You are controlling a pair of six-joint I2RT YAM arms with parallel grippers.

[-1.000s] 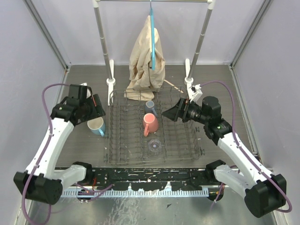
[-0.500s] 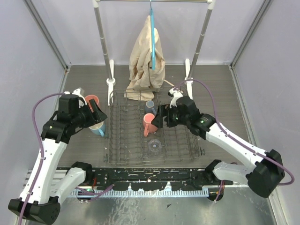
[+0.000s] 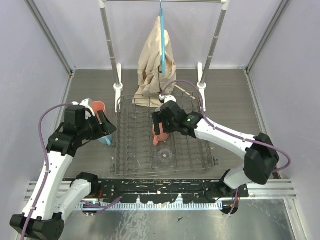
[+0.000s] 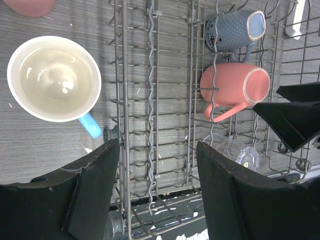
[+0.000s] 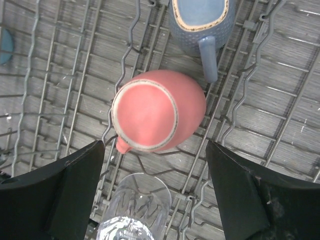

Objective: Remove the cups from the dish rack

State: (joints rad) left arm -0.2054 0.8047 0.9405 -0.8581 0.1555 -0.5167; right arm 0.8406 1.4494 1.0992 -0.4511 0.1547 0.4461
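The dish rack (image 3: 131, 150) holds a salmon-pink mug (image 3: 161, 136) on its side, a grey-blue mug (image 4: 235, 31) behind it and a clear glass (image 3: 165, 156) in front. My right gripper (image 3: 161, 126) hovers open right above the pink mug (image 5: 157, 112); the glass (image 5: 135, 210) lies clear of its fingers. My left gripper (image 3: 102, 126) is open and empty over the rack's left edge. A light blue mug (image 4: 54, 79) with a cream inside stands on the table beside the rack. A second salmon-pink mug (image 3: 98, 106) stands behind it. No pale yellow mug shows.
A silver clothes rail with beige cloth (image 3: 157, 60) stands just behind the rack. Grey walls close in left and right. The right gripper's fingers (image 4: 295, 117) show in the left wrist view, next to the pink mug (image 4: 232, 90).
My right arm swung left from the rack's right side to above the pink mug. My left arm shifted slightly, its gripper staying by the light blue mug.
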